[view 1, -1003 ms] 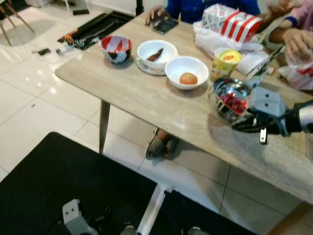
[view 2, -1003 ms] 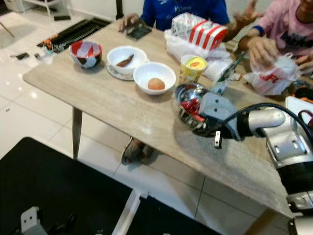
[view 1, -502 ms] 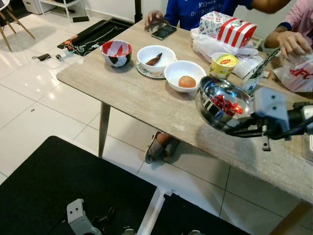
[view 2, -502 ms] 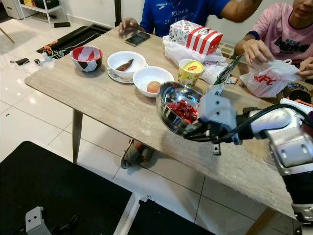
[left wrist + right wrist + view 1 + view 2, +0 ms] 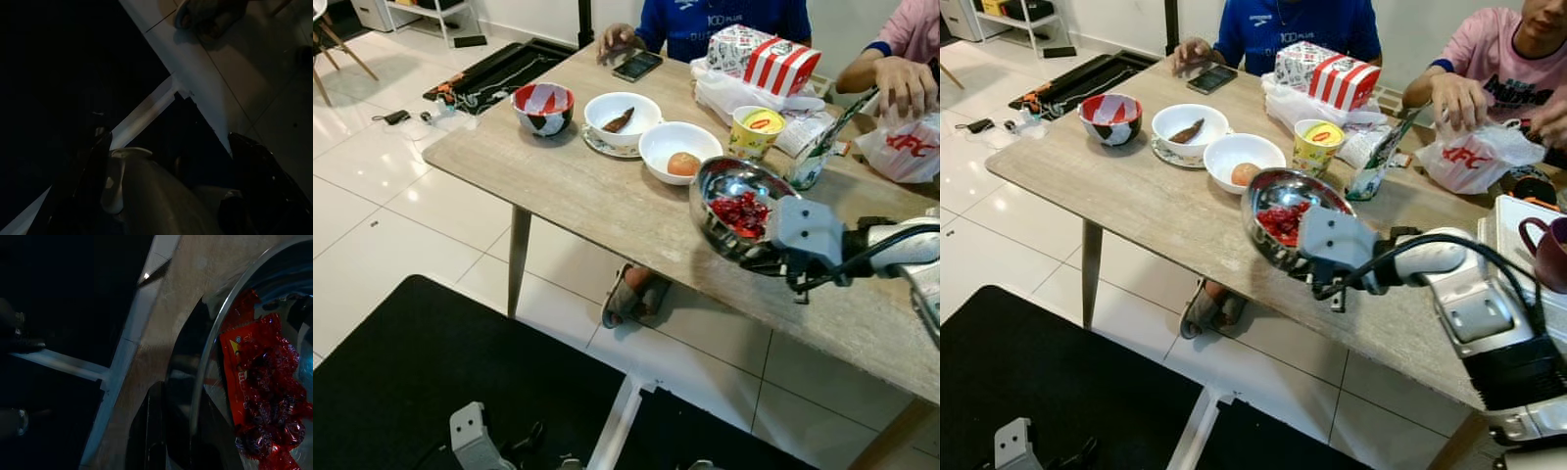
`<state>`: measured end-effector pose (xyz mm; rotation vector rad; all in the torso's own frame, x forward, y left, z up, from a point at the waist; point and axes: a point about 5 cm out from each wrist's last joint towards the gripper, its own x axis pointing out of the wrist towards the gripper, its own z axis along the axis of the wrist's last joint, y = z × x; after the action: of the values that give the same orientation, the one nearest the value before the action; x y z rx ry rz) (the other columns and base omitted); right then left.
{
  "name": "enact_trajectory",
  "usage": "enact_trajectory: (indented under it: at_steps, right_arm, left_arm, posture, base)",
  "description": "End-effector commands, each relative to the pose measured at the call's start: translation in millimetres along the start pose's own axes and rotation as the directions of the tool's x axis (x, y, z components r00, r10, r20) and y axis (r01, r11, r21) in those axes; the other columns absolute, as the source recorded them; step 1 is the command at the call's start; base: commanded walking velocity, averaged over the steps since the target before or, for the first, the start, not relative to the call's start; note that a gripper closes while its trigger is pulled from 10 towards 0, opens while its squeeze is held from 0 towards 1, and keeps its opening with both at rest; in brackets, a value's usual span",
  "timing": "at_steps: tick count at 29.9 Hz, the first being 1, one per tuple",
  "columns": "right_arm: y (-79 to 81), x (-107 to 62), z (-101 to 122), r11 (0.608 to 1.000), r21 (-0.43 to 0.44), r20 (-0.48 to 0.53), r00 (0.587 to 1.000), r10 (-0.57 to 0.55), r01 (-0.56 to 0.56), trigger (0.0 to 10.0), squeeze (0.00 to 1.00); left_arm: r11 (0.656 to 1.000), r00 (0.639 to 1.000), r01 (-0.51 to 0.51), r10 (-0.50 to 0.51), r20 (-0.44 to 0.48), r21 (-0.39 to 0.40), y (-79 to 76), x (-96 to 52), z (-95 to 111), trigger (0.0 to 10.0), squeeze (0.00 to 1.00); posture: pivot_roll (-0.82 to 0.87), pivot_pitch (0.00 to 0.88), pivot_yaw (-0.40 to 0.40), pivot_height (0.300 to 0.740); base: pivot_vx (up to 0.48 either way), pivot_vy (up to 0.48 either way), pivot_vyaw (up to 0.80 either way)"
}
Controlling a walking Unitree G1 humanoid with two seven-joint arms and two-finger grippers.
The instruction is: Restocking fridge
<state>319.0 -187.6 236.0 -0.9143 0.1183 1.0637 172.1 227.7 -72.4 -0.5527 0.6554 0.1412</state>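
A shiny steel bowl (image 5: 734,208) with red wrapped sweets (image 5: 261,396) inside hangs tilted just above the wooden table (image 5: 587,196), near its front edge. My right gripper (image 5: 1310,262) is shut on the bowl's near rim, one black finger (image 5: 151,433) lying under the rim. The silver right arm (image 5: 1449,284) reaches in from the right. My left gripper (image 5: 171,152) hangs low over the black mat (image 5: 460,372), its fingers (image 5: 100,161) spread open with nothing between them.
Further back on the table stand a red-and-white bowl (image 5: 544,105), a white bowl on a saucer (image 5: 625,116), a white bowl with an orange ball (image 5: 680,152), a yellow cup (image 5: 756,132) and a striped box (image 5: 773,64). People sit along the far side. White tiled floor lies to the left.
The steel bowl has moved left, towards me, with my right gripper. The camera has also shifted. The people's hands have moved.
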Motion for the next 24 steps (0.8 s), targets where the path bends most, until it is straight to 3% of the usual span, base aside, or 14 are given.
enact_trajectory:
  at_steps: [1, 11, 12, 15, 16, 24]
  right_arm:
    - [-1.4, -0.1, 0, 1.000, -0.015, 0.000, 1.000, -0.023, 0.023, 0.0, 0.00]
    - [-6.6, 12.1, 0, 0.994, 0.007, 0.020, 0.993, -0.113, 0.113, 0.0, 0.00]
    - [-7.1, 12.9, 0, 0.992, 0.008, 0.025, 0.992, -0.122, 0.122, 2.9, 0.00]
    - [-7.8, 13.8, 1, 0.991, 0.008, 0.030, 0.990, -0.136, 0.136, 2.9, 0.00]
    - [-6.9, 16.6, 5, 0.990, 0.024, 0.061, 0.989, -0.138, 0.136, 10.0, 0.00]
    - [-4.4, 23.8, 10, 0.986, 0.074, 0.119, 0.980, -0.160, 0.152, 10.0, 0.00]
  left_arm:
    - [1.000, 0.998, -0.019, 0.019, -0.056, -0.013, 1.9, -4.7, -15, 10.0, 0.00]
    - [1.000, 0.997, -0.028, 0.027, -0.070, -0.009, 2.1, -5.1, -18, 10.0, 0.00]
    - [1.000, 0.997, -0.028, 0.027, -0.071, -0.009, 2.1, -5.2, -18, 10.0, 0.00]
    - [1.000, 0.997, -0.027, 0.027, -0.072, -0.009, 2.1, -5.2, -18, 10.0, 0.00]
    - [1.000, 0.997, -0.030, 0.030, -0.075, -0.008, 3.1, -5.8, -18, 10.0, 0.00]
    - [0.999, 0.997, -0.032, 0.031, -0.077, -0.004, 4.0, -6.0, -18, 10.0, 0.00]
  posture:
    - [-0.02, 0.101, -0.037, 0.740]
    - [-0.02, 0.101, -0.037, 0.740]
    - [-0.02, 0.101, -0.037, 0.740]
    - [-0.02, 0.101, -0.037, 0.740]
    - [-0.01, 0.098, -0.031, 0.740]
    - [-0.01, 0.095, -0.027, 0.740]
  base:
    - [0.000, 0.000, 0.00]
    - [-0.218, 0.000, 0.00]
    - [-0.255, 0.000, 0.00]
    - [-0.255, 0.000, 0.00]
    - [-0.270, 0.000, 0.00]
    - [-0.279, 0.000, 0.00]
